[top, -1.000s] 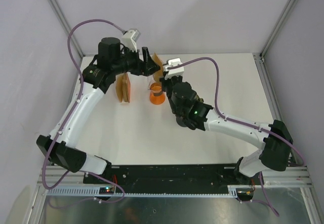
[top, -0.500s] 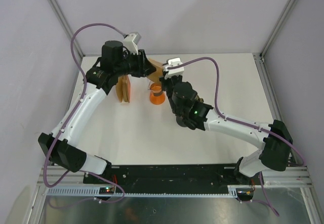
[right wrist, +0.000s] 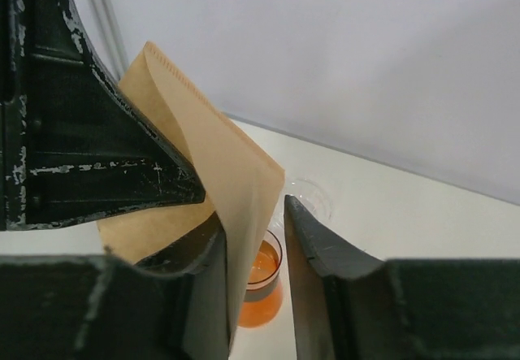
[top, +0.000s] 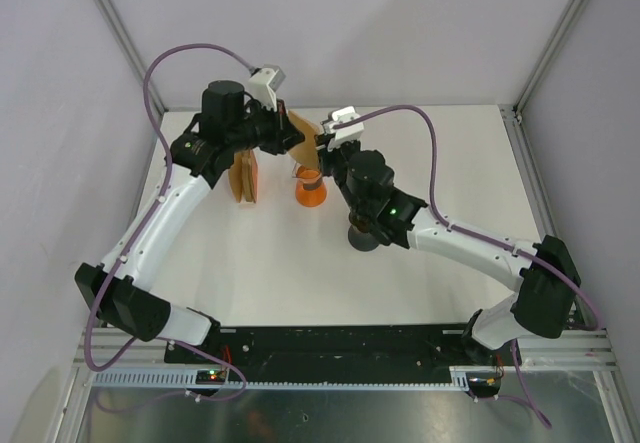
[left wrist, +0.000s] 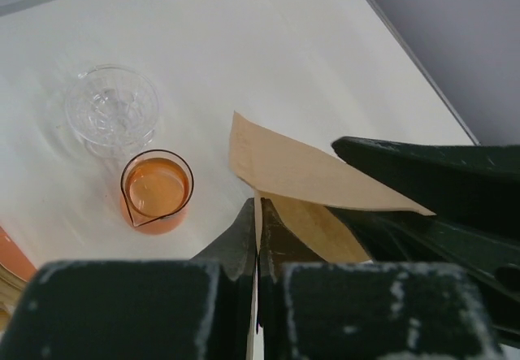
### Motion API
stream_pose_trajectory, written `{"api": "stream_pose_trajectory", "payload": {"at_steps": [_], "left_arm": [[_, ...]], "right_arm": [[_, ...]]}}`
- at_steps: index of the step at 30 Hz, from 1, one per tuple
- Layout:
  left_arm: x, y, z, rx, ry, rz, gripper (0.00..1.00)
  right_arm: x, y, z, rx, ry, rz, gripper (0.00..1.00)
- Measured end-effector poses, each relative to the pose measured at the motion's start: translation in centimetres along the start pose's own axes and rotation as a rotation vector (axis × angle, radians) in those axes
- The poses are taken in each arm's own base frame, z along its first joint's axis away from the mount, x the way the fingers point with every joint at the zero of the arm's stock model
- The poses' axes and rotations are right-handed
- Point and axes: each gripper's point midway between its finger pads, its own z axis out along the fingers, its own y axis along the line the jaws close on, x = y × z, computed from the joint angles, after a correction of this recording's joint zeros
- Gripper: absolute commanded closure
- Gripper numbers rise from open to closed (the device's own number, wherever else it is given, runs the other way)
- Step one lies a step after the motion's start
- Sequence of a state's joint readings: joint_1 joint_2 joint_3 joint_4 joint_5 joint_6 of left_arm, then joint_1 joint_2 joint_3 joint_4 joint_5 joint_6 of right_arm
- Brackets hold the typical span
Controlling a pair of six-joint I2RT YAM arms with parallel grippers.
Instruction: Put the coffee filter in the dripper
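Note:
A brown paper coffee filter (left wrist: 301,169) hangs in the air above the table, pinched by its edge in my left gripper (left wrist: 258,206), which is shut on it. My right gripper (right wrist: 253,210) faces it from the other side. Its jaws stand apart around the filter (right wrist: 211,149), with a gap at the right finger. Below lie the clear glass dripper (left wrist: 111,108) and an orange beaker (left wrist: 156,191) beside it. From above, the filter (top: 305,133) sits between both grippers, just behind the beaker (top: 310,191).
An orange holder with a stack of filters (top: 245,175) stands left of the beaker. The table's far edge and the back wall are close behind the grippers. The right arm (top: 450,238) reaches in diagonally from the near right.
My left gripper has shut on the filter's edge. The right gripper, shut on the filter before, has let its jaws come apart, and its arm has shifted slightly.

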State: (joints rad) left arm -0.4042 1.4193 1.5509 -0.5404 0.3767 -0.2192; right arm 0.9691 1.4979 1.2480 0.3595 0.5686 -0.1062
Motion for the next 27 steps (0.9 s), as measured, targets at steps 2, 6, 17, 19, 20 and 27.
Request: {"api": "stream_pose_trajectory", "payload": {"at_steps": [2, 6, 17, 19, 20, 27], "left_arm": [[0.1, -0.2, 0.1, 0.004, 0.003, 0.024, 1.00], [0.4, -0.9, 0.3, 0.020, 0.011, 0.067, 1.00], [0.0, -0.5, -0.3, -0.023, 0.003, 0.145, 1.00], [-0.1, 0.0, -0.5, -0.050, 0.000, 0.172, 1.00], [-0.1, 0.3, -0.5, -0.064, -0.002, 0.187, 1.00], [-0.1, 0.7, -0.5, -0.088, 0.004, 0.250, 0.99]], "right_arm": [[0.4, 0.2, 0.2, -0.039, 0.012, -0.018, 0.65], [0.7, 0.3, 0.4, -0.083, 0.037, -0.060, 0.67], [-0.6, -0.7, 0.8, -0.032, 0.047, -0.138, 1.00], [-0.5, -1.1, 0.8, -0.018, 0.057, -0.146, 1.00], [-0.5, -1.2, 0.8, -0.018, 0.060, -0.148, 1.00], [-0.1, -1.3, 0.7, -0.033, 0.081, -0.156, 1.00]]}}
